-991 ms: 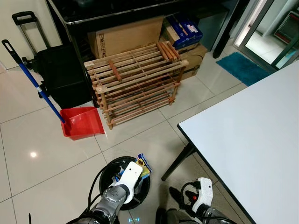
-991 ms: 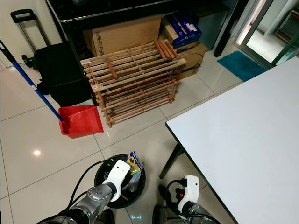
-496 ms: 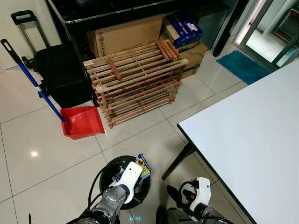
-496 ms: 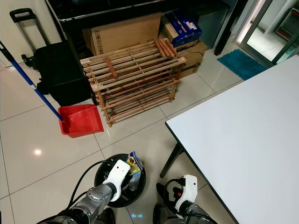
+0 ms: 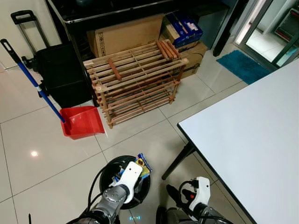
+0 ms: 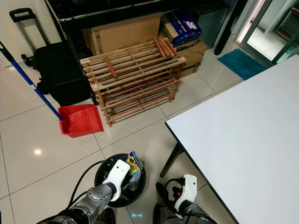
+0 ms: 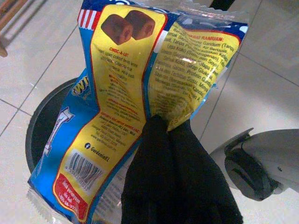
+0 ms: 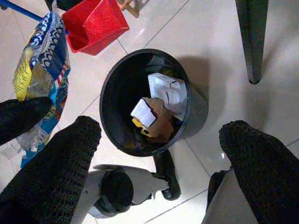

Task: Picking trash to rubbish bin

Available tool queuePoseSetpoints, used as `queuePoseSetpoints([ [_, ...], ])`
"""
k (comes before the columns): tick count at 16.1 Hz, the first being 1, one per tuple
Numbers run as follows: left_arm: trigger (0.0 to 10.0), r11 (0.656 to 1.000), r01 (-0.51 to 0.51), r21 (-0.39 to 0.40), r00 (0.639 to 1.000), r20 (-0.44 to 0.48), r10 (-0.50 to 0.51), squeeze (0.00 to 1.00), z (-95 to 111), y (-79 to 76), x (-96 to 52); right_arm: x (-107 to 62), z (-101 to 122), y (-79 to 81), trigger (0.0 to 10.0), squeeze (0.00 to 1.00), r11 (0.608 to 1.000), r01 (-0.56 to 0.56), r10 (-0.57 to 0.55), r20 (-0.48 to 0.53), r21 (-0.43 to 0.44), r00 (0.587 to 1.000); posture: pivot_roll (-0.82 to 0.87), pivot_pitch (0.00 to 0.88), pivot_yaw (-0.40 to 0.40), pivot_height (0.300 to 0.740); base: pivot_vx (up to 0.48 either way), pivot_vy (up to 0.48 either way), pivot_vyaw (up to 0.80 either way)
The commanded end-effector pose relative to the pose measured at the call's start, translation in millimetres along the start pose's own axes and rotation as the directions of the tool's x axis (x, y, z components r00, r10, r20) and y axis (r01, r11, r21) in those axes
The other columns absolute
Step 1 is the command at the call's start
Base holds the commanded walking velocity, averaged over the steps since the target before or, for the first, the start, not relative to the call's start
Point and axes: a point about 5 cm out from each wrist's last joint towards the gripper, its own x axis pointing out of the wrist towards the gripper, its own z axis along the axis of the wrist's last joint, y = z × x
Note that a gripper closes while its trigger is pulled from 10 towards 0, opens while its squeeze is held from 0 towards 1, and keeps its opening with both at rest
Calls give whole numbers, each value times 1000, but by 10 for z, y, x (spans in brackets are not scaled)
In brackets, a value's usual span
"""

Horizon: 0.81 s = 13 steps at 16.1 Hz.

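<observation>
the blue-and-yellow snack wrapper [image 7: 140, 93] is kept pinched in the closed left tool [image 7: 161, 128] above the black rubbish bin [image 8: 140, 100], unchanged from earlier. the right tool [image 8: 159, 154] stays spread wide, empty, beside the bin.

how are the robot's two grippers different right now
The left gripper is shut on a blue and yellow snack bag; the right gripper is open and holds nothing. The left gripper hangs with its bag beside the black bin's rim; the right gripper points down at the bin, looking in at the cardboard scraps. Both have black fingers and are low, near the bin.
</observation>
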Motion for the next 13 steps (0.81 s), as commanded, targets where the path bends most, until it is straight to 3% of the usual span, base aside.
queuePoseSetpoints([
  [1, 10000, 1000, 11, -14, 1000, -10, -11, 0, -63, -51, -11, -35, -46, -44, 10000, 0, 999, 22, -22, -5, 23, 1000, -112, 218, -68, 740, 0, 0, 0],
  [3, 10000, 1000, 16, -10, 1000, -8, -16, 0, -59, -55, -10, -37, -48, -46, 10000, 0, 999, 22, -21, -6, 23, 1000, -112, 219, -69, 740, 0, 0, 0],
  [4, 10000, 1000, 22, -12, 1000, -5, -22, 1000, -56, -60, -9, -40, -48, -49, 10000, 0, 999, 22, -22, -7, 23, 1000, -113, 219, -69, 740, 0, 0, 0],
  [13, 10000, 999, 45, 1, 999, -3, -45, 1000, -56, -74, -11, -44, -44, -55, 10000, 0, 999, 22, -21, -5, 27, 1000, -111, 219, -70, 740, 0, 0, 0],
])
